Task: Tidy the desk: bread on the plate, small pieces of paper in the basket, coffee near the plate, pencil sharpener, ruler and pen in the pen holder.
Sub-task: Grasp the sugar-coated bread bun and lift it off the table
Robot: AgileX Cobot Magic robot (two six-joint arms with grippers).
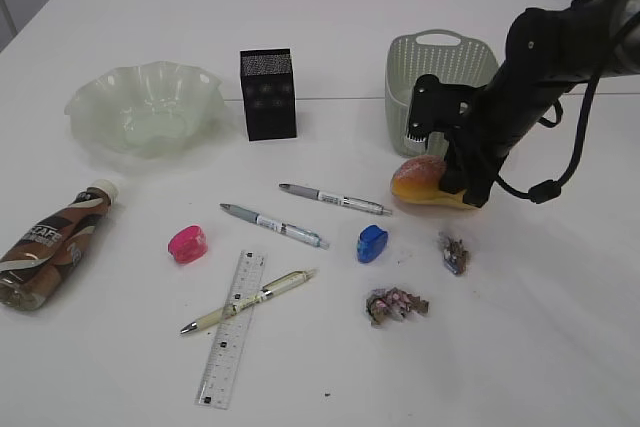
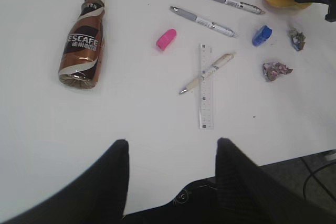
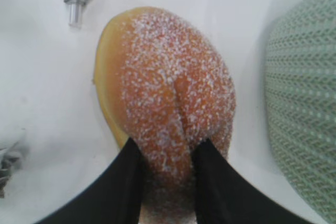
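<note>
The right claw is clamped on the sugared bread, which rests on the white surface just beside the green basket. A grey pen lies near the bread. The left claw hovers with its jaws apart, holding nothing.

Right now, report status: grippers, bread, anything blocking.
Right gripper shut on sugar-dusted orange bread roll, beside green mesh basket. Left gripper open, empty. Pale green wavy glass plate far left; black pen holder between.
</note>
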